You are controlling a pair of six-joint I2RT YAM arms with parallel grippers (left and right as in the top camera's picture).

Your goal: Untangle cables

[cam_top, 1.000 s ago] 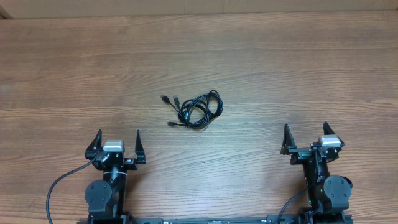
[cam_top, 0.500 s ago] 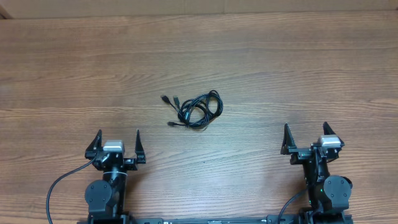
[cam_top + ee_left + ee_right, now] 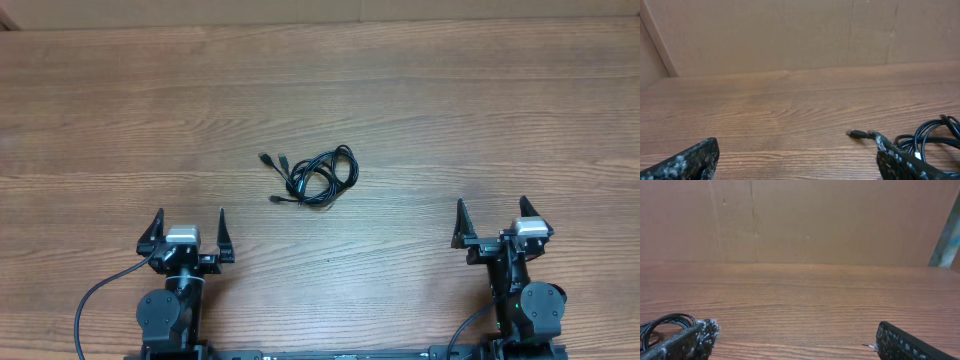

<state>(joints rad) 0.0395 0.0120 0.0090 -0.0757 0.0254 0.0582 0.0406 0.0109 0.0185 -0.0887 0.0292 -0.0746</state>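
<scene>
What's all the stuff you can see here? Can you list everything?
cables: one tangled bundle, number of cords unclear, black, middle of the table, a few plug ends sticking out
table: one, brown wood, under everything
wall: one, brown board, behind the table's far edge
left gripper: one, black, near edge, open, empty
right gripper: one, black, near edge, open, empty
arm cords: two, thick, black, one by each arm base

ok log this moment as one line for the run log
phase: pre-grasp | cables: one tangled bundle on table | left hand: open, empty, apart from cables | right hand: open, empty, farther from cables
</scene>
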